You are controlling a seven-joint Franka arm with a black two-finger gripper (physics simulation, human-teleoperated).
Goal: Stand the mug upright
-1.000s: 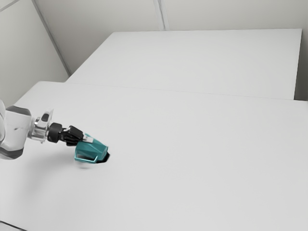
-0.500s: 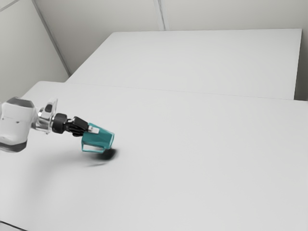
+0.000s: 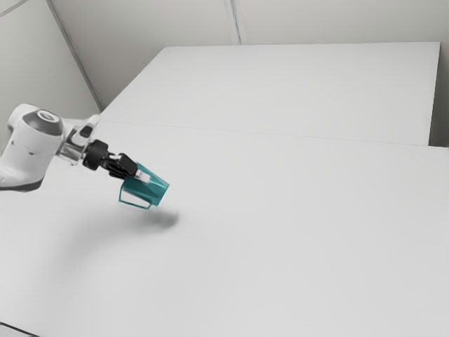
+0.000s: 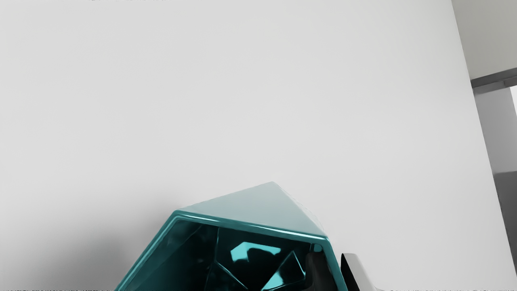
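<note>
In the exterior view my gripper [image 3: 139,175] is shut on the wall of the teal mug [image 3: 152,191], which hangs tilted above the table, its handle on the lower side toward the exterior view's left. A shadow lies on the table beneath it. The wrist view looks into the opening of the faceted mug [image 4: 250,224]. There, one finger of my gripper [image 4: 334,268] is inside the mug and the other is outside, with the mug's wall between them.
The white table [image 3: 280,239] spreads below the mug and toward the exterior view's right. Another white surface [image 3: 280,91] adjoins it at the back. A dark cable [image 3: 19,330] lies at the near left corner.
My gripper has risen from near the table with the mug held. The mug has gone up and slightly toward the exterior view's right, its tilt has changed, and its shadow now lies apart below it.
</note>
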